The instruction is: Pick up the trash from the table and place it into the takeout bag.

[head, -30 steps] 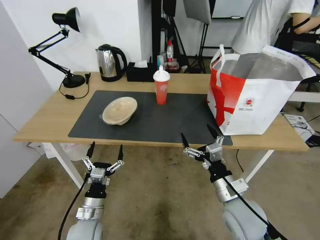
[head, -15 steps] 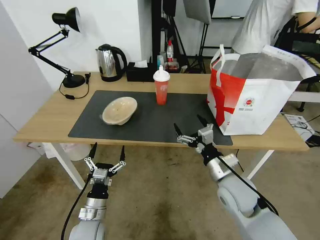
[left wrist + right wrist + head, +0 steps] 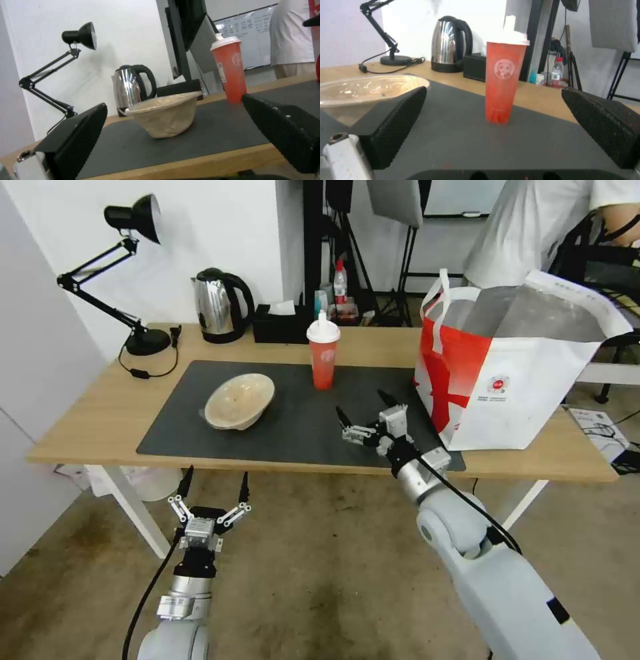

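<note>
Cup [image 3: 323, 355] stands upright at centre frame on the dark mat [image 3: 300, 413], tall and narrow with a white lid; it looks like light, thin-walled plastic, likely slick and easy to tip, so a hold around the mid-body below the lid seems safest (squeezing hard could buckle it or pop the lid). Right claw [image 3: 365, 415] hovers over the mat's lower-right part, wide open and empty, fingers spread toward the cup, which sits between them in the right wrist view [image 3: 504, 77]. Bowl [image 3: 239, 401] lies tilted at left of centre on the mat, beige, shallow, probably flimsy; its rim is the only real purchase. Left claw [image 3: 212, 489] hangs below the desk [image 3: 100, 413] edge at lower left, open and empty.

Bag [image 3: 513, 360] stands at right of frame, mouth open upward, soft walls and loose straps that could snag. Open mat lies between claw and cup; the kettle [image 3: 219, 305] and tissue box [image 3: 280, 323] sit behind at upper centre, well apart. The bag's near corner is just beside the right arm, so a lift must clear its tall rim
</note>
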Available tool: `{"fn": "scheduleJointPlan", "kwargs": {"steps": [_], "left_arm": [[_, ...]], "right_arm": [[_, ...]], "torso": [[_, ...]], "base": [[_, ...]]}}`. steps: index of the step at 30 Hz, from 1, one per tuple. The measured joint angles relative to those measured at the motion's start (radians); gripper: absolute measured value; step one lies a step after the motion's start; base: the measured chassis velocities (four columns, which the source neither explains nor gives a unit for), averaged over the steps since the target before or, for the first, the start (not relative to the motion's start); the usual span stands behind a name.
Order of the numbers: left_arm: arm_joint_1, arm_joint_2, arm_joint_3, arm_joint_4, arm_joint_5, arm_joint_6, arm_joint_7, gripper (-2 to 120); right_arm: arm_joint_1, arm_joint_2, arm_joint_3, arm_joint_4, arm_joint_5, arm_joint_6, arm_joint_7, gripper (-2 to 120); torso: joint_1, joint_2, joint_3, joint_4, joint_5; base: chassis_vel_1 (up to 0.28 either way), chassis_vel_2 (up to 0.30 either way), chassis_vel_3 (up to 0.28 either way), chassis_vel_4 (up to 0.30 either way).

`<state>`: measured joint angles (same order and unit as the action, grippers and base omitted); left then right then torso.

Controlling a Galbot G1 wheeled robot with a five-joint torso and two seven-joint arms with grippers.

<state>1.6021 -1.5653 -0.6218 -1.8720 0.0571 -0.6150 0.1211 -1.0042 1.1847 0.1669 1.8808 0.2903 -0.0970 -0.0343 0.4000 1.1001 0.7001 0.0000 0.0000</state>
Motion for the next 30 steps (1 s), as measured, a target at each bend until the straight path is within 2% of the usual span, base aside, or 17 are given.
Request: {"fn": "scheduleJointPlan", "kwargs": {"steps": [30], "left_arm": [[-0.015,-0.019,0.009,0.035,0.024,-0.001,-0.001,100]], "right_arm": [[0.260,0.085,-0.098,-0.293,0.019,-0.003,-0.003,100]], "torso": [[0.000,0.000,0.000,0.0000,0.0000]], "base": [[0.000,0.000,0.000,0.000]]}}
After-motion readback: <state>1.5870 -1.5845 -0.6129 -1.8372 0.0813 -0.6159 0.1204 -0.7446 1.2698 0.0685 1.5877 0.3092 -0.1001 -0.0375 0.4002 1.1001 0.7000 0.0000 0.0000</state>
